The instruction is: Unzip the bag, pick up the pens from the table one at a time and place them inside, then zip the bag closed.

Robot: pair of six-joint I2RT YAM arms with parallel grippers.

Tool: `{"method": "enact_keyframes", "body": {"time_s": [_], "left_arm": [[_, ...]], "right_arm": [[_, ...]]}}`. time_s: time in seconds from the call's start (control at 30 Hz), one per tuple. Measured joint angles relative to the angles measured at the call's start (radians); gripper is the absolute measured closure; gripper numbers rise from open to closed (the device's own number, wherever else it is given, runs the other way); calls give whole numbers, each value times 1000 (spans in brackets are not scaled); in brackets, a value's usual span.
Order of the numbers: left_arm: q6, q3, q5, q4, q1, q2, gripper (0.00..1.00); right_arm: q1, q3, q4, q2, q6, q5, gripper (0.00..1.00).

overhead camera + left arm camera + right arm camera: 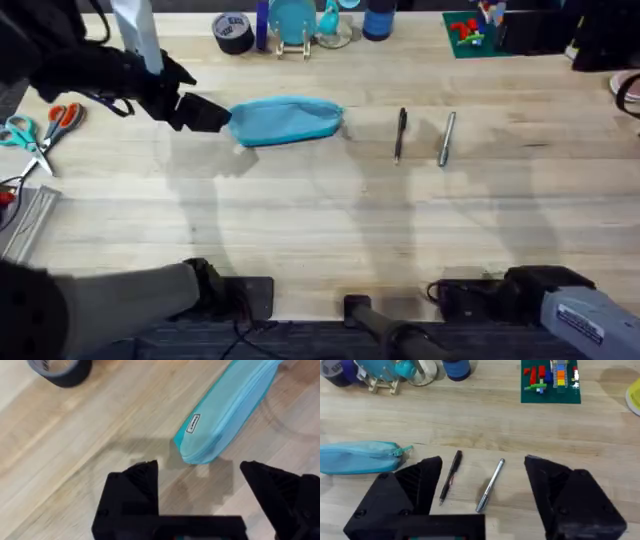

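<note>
Pouch position: the light blue pencil pouch (pixel 287 120) lies flat on the butcher-block table (pixel 320 220), left of centre in the overhead view, long axis running left to right, zipper closed with its pull (pixel 402 451) at the right-hand end. A small white label (pixel 193 423) sits on the fabric near the left end. To the right of the pouch, well apart from it, lie two pens side by side and not touching: the black pen (pixel 400 133) nearer the pouch, the silver-grey pen (pixel 447 138) beyond it, both roughly perpendicular to the pouch. The left gripper (pixel 205 113) hangs just beside the pouch's left end (contact with the fabric cannot be confirmed), black fingers (pixel 137 480) spread apart and holding nothing. The right gripper (pixel 482 487) has its fingers spread wide, empty, with both pens visible between them in the right wrist view. Along the far edge stand a roll of dark tape (pixel 233 32), a round teal stand (pixel 292 22) and a green plate of coloured bricks (pixel 472 33). Scissors (pixel 40 128) with orange and teal handles lie at the left edge.
</note>
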Motion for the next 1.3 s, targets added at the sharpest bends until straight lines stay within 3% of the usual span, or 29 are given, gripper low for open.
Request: {"method": "enact_keyframes", "body": {"time_s": [0.37, 0.83, 1.3], "left_arm": [[2, 0, 12, 63, 0, 123, 6], [4, 0, 136, 61, -4, 192, 6], [5, 0, 154, 100, -85, 252, 6]], "right_arm": [[0, 0, -1, 0, 0, 0, 5], [0, 0, -19, 0, 0, 0, 5], [0, 0, -19, 0, 0, 0, 5]]}}
